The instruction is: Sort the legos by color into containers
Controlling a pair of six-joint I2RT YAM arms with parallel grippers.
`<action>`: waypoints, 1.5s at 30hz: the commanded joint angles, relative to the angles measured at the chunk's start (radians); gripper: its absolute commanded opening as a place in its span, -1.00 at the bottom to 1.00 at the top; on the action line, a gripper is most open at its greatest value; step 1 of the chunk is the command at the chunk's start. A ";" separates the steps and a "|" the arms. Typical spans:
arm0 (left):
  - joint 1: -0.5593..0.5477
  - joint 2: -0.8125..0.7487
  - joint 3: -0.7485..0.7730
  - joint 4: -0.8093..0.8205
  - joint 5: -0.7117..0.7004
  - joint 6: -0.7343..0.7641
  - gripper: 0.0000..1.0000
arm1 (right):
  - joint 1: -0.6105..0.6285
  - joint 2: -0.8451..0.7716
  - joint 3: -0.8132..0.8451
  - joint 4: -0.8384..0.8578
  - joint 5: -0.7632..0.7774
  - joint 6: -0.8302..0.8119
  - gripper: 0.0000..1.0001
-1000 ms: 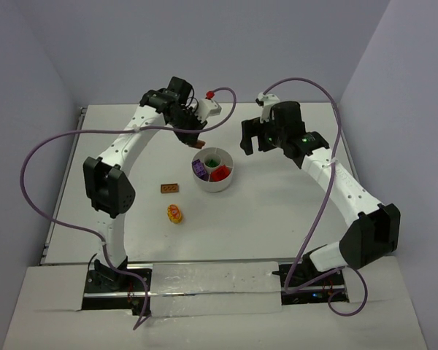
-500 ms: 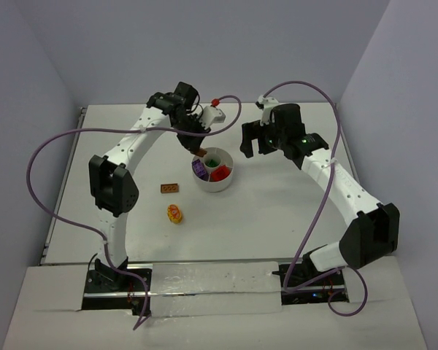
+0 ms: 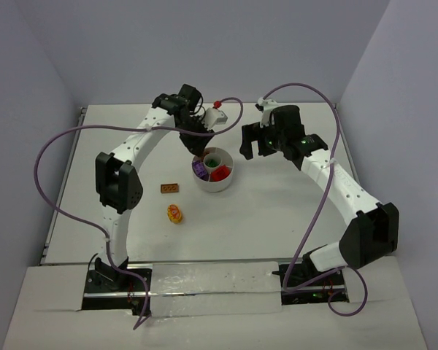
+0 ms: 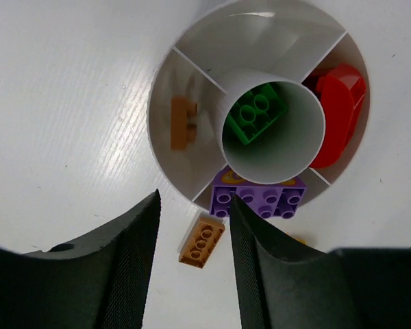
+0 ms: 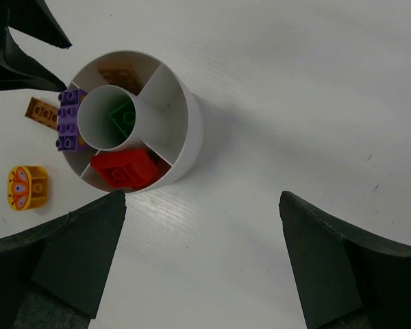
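The white round dish point(image 3: 223, 185) sits mid-table. It holds a green brick point(image 4: 259, 113) in the centre well. Separate wedges hold a red brick point(image 4: 335, 110), a purple brick point(image 4: 260, 200) and a brown-orange brick point(image 4: 183, 123). A second brown-orange brick point(image 3: 171, 188) lies on the table left of the dish, seen between my left fingers in the left wrist view point(image 4: 202, 241). The round yellow-and-red piece point(image 3: 175, 213) lies nearer me. My left gripper point(image 3: 198, 144) hovers over the dish's far-left rim, open and empty. My right gripper point(image 3: 248, 144) hovers right of the dish, wide open and empty.
Purple cables loop over both arms. The left arm arches over the table's left half, and the right arm over the right half. The table's far edge meets the wall just behind both grippers.
My left gripper moved down a little over the dish. The brown-orange brick seen at its tips earlier now lies in a wedge, with the jaws open. The right arm barely moved.
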 commanded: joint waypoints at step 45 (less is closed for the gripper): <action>0.203 -0.426 -0.987 0.581 0.252 0.380 0.11 | -0.011 0.011 -0.032 -0.040 0.050 -0.010 1.00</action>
